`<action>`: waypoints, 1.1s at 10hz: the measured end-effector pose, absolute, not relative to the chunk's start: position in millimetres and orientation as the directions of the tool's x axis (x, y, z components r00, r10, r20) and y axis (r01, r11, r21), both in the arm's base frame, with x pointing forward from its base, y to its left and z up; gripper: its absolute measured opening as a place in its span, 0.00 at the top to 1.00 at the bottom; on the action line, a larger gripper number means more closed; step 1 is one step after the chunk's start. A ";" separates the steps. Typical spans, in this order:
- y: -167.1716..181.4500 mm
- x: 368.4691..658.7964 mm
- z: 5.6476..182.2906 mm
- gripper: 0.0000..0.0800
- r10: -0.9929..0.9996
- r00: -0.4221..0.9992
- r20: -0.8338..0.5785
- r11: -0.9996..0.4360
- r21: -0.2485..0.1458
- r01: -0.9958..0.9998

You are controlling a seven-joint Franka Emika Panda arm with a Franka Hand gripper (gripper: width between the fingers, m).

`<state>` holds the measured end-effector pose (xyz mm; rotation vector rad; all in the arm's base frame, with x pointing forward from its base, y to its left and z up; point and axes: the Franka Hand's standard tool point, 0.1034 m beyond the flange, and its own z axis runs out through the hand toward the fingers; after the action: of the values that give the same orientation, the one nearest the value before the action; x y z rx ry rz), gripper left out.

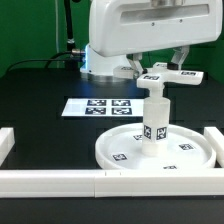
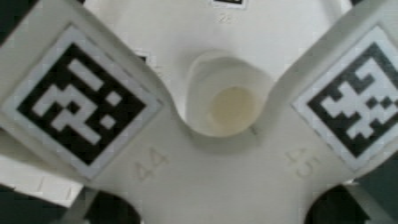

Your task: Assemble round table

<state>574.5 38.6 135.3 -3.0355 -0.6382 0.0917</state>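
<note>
Along the front edge of the bench (image 1: 40,95), a long white border rail (image 1: 50,182), joined by shorter rails running back from both front corners. Just behind it, toward the exterior view's right, the large rimmed round disc (image 1: 190,150), flat on the matte black surface, small square tags on its face. Upright at the disc's middle, the short thick post (image 1: 154,122), two tags on its side.

Directly over the post, the cross-shaped four-arm piece (image 1: 166,75), roughly level and clear of the bench, gripped by the claw (image 1: 160,68), which is closed on it. Cannot tell whether its underside touches the post top. In the wrist view, the same cross-shaped piece (image 2: 196,165) fills the frame: two arms with large tags (image 2: 80,95) either side of the post's round top.

Farther back, to the exterior view's left of the disc and apart from it, the marker board (image 1: 103,105), flat on the bench. Beyond that, the bulky white arm (image 1: 140,25), a blue glow (image 1: 84,62) at its base near the back edge, and a dark upright cable or pole (image 1: 68,25) against a dim backdrop.
</note>
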 end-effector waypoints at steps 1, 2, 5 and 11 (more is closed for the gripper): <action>41.4 572.3 131.9 0.44 0.408 0.912 -0.048 -0.913 -0.049 0.405; 42.3 570.7 128.0 0.44 0.408 0.912 -0.044 -0.912 -0.047 0.406; 41.8 570.9 124.7 0.44 0.408 0.912 -0.039 -0.913 -0.045 0.407; 42.6 562.3 127.7 0.44 0.410 0.911 -0.039 -0.912 -0.045 0.408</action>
<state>562.3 42.6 127.7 -3.0357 -0.6493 0.0735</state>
